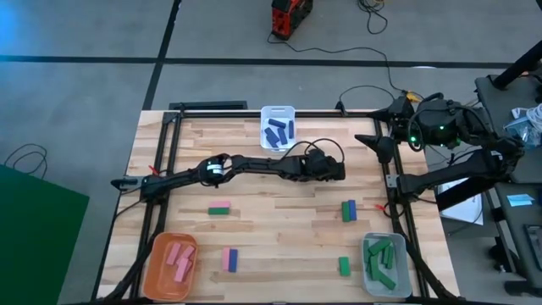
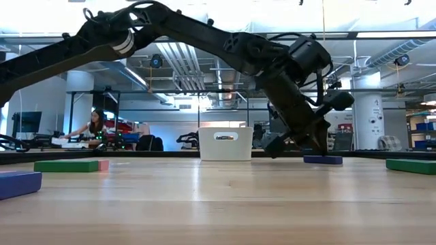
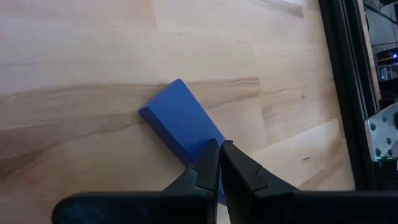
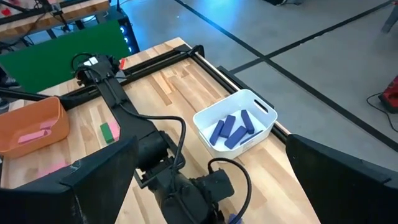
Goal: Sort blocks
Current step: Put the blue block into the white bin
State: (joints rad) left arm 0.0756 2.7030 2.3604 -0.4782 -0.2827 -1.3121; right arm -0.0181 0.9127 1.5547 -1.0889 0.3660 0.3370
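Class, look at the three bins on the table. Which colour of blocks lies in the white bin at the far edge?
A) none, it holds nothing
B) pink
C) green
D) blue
D: the white bin holds several blue blocks, while pink ones lie in the orange bin and green ones in the grey bin.

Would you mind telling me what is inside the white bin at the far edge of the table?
The white bin holds dark blue blocks, about four visible, lying loosely. Anything beneath them is covered. The left gripper is nearby; the right gripper waits at the table's edge.

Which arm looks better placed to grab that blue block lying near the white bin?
The left. Its end effector is already right over the blue block, fingers together, while the right arm sits off the table's edge.
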